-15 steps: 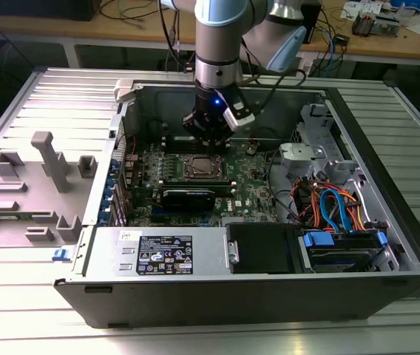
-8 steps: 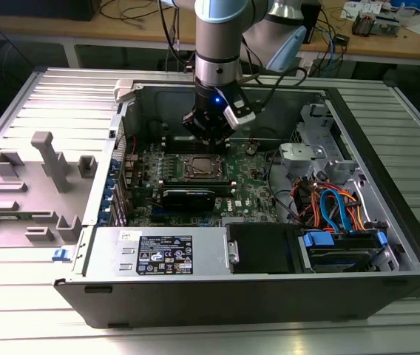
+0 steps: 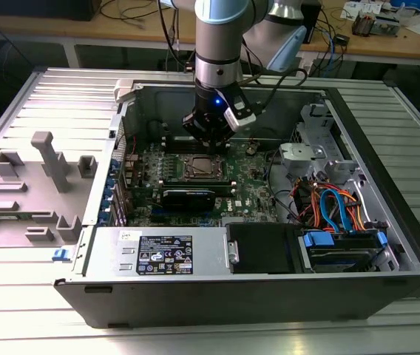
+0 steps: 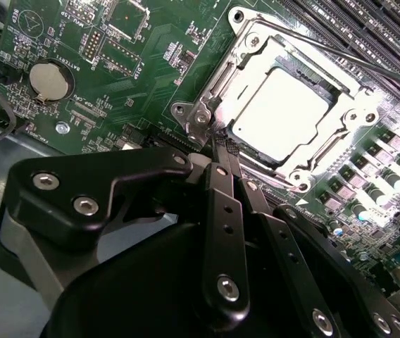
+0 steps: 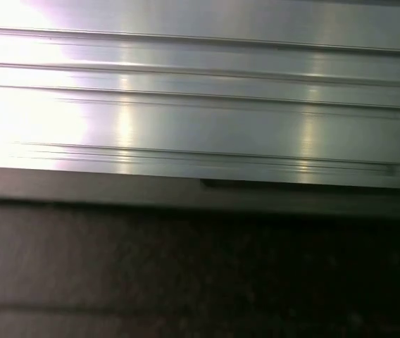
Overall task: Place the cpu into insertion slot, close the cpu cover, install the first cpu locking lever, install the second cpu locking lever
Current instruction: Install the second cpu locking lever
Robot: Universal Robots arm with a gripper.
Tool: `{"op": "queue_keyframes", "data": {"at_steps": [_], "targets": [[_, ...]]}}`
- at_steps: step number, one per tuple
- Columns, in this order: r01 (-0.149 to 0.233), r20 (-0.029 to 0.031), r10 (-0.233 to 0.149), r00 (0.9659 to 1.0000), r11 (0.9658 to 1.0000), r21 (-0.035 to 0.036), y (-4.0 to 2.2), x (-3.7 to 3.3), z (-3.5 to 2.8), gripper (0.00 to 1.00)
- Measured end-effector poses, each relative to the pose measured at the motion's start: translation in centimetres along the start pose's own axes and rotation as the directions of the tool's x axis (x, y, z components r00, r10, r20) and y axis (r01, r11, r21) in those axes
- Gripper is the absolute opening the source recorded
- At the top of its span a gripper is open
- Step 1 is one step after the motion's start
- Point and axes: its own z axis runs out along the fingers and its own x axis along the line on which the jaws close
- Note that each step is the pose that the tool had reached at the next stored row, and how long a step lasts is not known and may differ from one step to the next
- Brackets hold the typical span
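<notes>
The cpu (image 4: pixel 279 116) lies flat in the slot (image 4: pixel 217 88), its bright metal top showing through the window of the cover (image 4: pixel 341 120), which is folded down over it so the frame can press the chip's edges onto the pins. In the exterior view the cpu (image 3: pixel 198 168) sits mid-board, in front of the gripper. One lever (image 4: pixel 327 48) runs as a thin rod along the socket's far side; I cannot tell whether it is latched.

In the second wrist view the gripper (image 4: pixel 221 144) has its fingers drawn together into a narrow tip with nothing between them, poised at the socket's corner, touching or just beside the frame, which suits pushing a thin lever. Around it spreads the green board (image 4: pixel 115 70), set in the open case (image 3: pixel 387 222) lying on the ribbed surface (image 3: pixel 47 103).
</notes>
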Motion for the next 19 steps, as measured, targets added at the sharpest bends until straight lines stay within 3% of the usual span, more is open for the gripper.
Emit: {"op": "queue_keyframes", "data": {"at_steps": [11, 13, 19], "targets": [[0.0, -0.0008, 0.0, 1.0, 1.0, -0.0007, -0.19, 0.0, -0.32, 0.11], [0.0, -0.0008, 0.0, 1.0, 1.0, 0.0023, -0.21, 0.0, -0.26, 0.11], [0.0, -0.0012, 0.0, 1.0, 1.0, 0.0074, -1.2, 0.06, -0.15, 0.11]]}}
